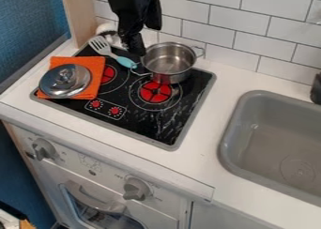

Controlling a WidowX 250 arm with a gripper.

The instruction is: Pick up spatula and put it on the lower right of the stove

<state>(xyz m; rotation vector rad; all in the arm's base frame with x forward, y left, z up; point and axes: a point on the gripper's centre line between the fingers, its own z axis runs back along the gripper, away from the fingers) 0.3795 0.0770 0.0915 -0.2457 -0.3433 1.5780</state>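
Arm (130, 3) drops in from the top edge, left of center, near vertical, claw (134, 49) pointing down over the back of the stove (147, 128), low, between the spatula (125, 62) and the pot (168, 63). Can't tell how far open the claw is or whether it has hold of anything. Spatula is at the stove's upper left: slotted white head toward the back left corner, light blue handle slanting down-right, its end near the pot. Contact between claw and spatula: can't tell. Pot is metal, upright, at the back right, partly over a red burner ring. Orange cloth (94, 64) lies on the left side of the stove, metal lid (65, 80) on top of it, knob up. Stove is set in the white bench (219, 87); gray sink (276, 134) to the right.
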